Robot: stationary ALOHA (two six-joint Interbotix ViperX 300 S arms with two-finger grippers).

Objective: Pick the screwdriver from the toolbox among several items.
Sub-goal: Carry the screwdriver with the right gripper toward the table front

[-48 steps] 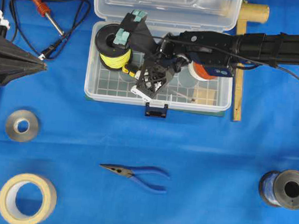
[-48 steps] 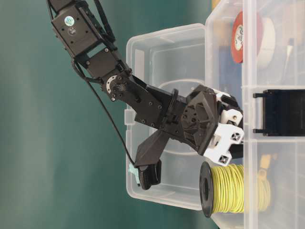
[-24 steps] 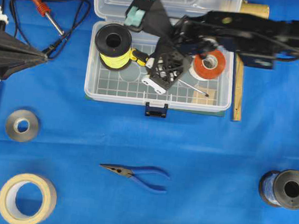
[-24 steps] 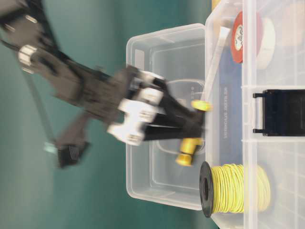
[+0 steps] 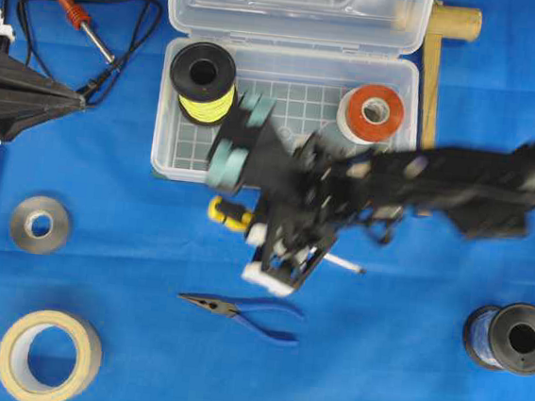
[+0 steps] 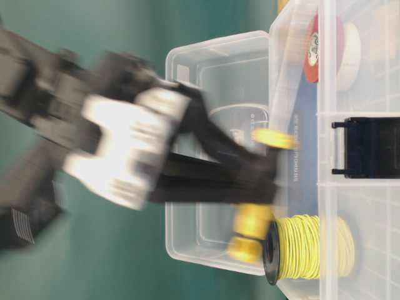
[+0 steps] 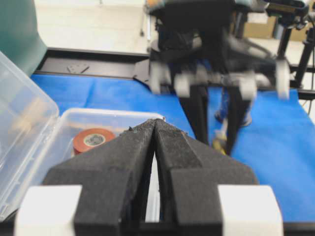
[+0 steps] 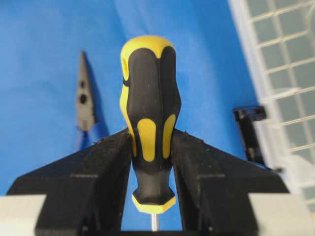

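Screwdriver [image 8: 149, 123] clamped in right tool [image 8: 150, 147], outside toolbox [image 5: 280, 164]

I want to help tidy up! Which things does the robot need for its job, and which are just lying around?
Needed:
screwdriver, held in the right hand
toolbox

Lying around:
pliers
soldering iron
yellow wire spool
red tape
masking tape

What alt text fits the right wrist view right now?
The right gripper clamps the yellow-and-black screwdriver by its handle, above the blue cloth. The pliers lie at left; the toolbox and its dark latch are at right.
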